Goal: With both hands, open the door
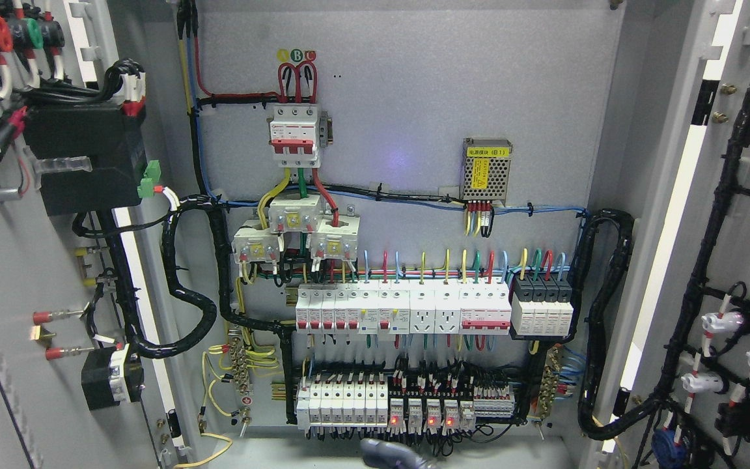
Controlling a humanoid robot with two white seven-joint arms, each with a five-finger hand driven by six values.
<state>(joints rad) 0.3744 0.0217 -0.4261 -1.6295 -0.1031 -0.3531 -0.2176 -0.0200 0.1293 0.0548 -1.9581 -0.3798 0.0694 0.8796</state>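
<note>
Left door: the grey sheet-metal left door stands swung wide, its inner face turned to the camera, carrying a black box-shaped module and red-capped terminals.

Right door: the grey sheet-metal right door is likewise swung out, its inner face strung with a black wire loom and white lamp backs.

Cabinet interior: the grey back panel is fully exposed, with a white 3-pole main breaker with red toggles at the top, a perforated metal power supply with a yellow label to its right, and a long row of white small breakers below.

Hand in view: a rounded dark grey robot part pokes up at the bottom edge, near the middle; it is probably part of a hand, but which arm it belongs to cannot be told.

Hand state: only a fingertip is in frame, so whether that hand is open, closed or gripping anything cannot be told; it touches neither door.

Step in hand: judged from how both leaves lie, the opening looks complete, and this is the end of the task rather than a pull in progress.

Next move: it calls for little more than drawing the arms clear of the doorway, low and centred, without brushing the lower relay row with red lights just above that grey part.

Risk: a careless lift could snag the loose yellow wires at the lower left.
</note>
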